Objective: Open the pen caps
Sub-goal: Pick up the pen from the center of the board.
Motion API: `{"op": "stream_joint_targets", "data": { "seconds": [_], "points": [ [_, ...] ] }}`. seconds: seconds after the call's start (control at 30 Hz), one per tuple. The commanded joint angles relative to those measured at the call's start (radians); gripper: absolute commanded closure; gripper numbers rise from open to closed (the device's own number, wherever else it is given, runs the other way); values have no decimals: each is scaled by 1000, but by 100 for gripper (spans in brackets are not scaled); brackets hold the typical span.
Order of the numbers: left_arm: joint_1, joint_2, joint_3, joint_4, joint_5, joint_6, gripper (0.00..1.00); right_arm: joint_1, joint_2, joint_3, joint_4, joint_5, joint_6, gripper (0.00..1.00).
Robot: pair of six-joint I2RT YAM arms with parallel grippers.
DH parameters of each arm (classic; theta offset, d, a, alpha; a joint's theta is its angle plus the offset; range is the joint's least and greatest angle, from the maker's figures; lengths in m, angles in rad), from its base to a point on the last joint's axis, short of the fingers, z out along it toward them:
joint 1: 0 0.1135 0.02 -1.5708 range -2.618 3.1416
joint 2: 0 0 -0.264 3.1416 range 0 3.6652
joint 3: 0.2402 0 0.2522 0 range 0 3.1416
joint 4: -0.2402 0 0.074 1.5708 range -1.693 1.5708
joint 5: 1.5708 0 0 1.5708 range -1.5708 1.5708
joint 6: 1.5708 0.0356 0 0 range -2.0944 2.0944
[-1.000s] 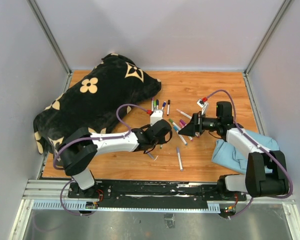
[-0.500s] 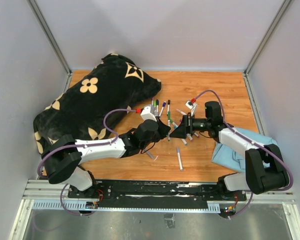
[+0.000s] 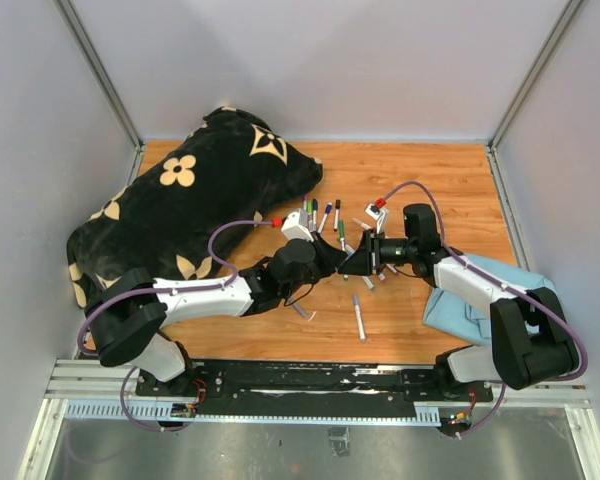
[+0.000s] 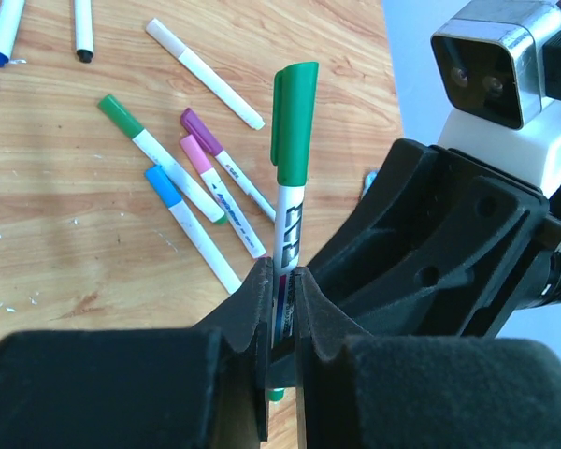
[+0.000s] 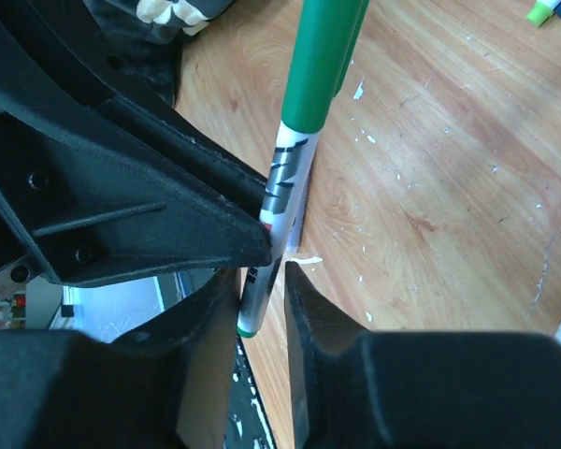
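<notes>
Clamping marker barrel [image 4: 286,234] | left tool [image 4: 280,278] | green cap [image 4: 293,122] beyond it (still on)

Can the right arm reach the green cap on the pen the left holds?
Probably yes. The left jaws clamp the pen mid-barrel, leaving the green cap sticking out free. But the right jaws sit open at its tail end, so they'd have to shift along to it.

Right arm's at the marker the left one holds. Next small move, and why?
Probably finish closing the right gripper on the marker: the left gripper clamps the barrel, while right jaws straddle its tail end, leaving the cap untouched.
</notes>
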Motion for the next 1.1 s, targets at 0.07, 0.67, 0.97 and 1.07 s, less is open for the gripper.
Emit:
{"op": "stream_joint_targets", "data": {
  "seconds": [0.07, 0.67, 0.97, 1.07],
  "points": [
    [-2, -19, 4, 41, 18, -1, 98, 11, 0, 43, -3, -11, 11, 98],
    [12, -481, -415, 360, 59, 288, 9, 9, 62, 191, -269, -258, -274, 99],
    [32, -655, -539, 400, 84, 341, 1, 9, 50, 231, -392, -280, -409, 99],
    [41, -693, -562, 421, 115, 354, 1, 9, 51, 239, -412, -281, -431, 99]
  ]
}}
